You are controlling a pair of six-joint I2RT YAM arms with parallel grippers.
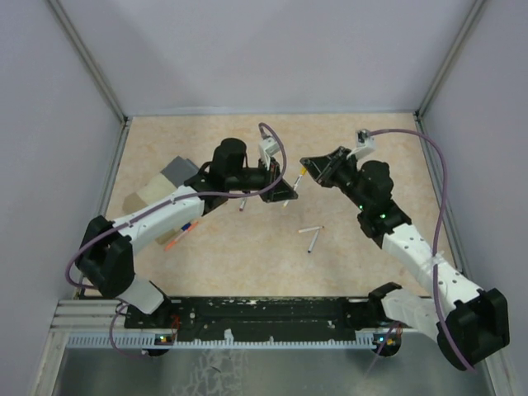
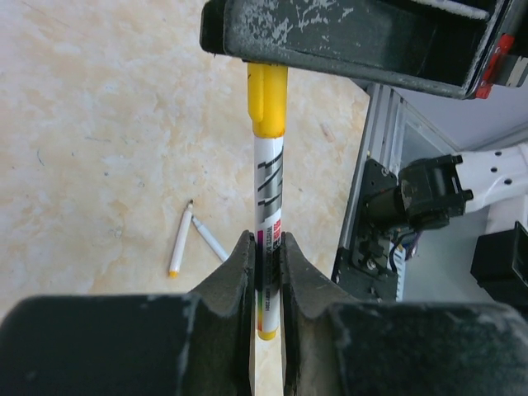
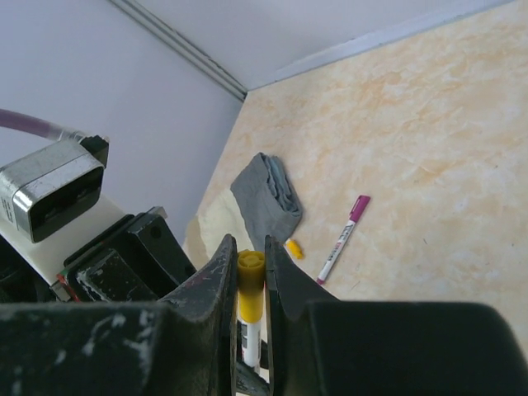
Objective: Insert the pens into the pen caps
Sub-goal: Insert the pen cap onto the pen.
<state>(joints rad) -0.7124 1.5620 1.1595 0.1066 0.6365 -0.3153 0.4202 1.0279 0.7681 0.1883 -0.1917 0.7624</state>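
Your left gripper was closed narrow on the lower barrel of the pen. Your right gripper was pinched on the yellow cap sitting over the pen's tip. The pair hung in the air to the right of the grey and beige folded cloth, well apart from it.

The cap looked to be on, but you could not tell whether it was fully home. To finish well, I judged you should have pushed straight along the barrel's line, with no twist or sideways lean. Your left hold sat far from the cap, so the barrel could have slid through the fingers or bowed under a hard shove. A gentle, steady press was the safer choice.

The cloth lay folded on the table. A magenta-capped pen lay on the table just beside the cloth, with a small yellow piece between them. Two bare pens lay further right of the cloth.
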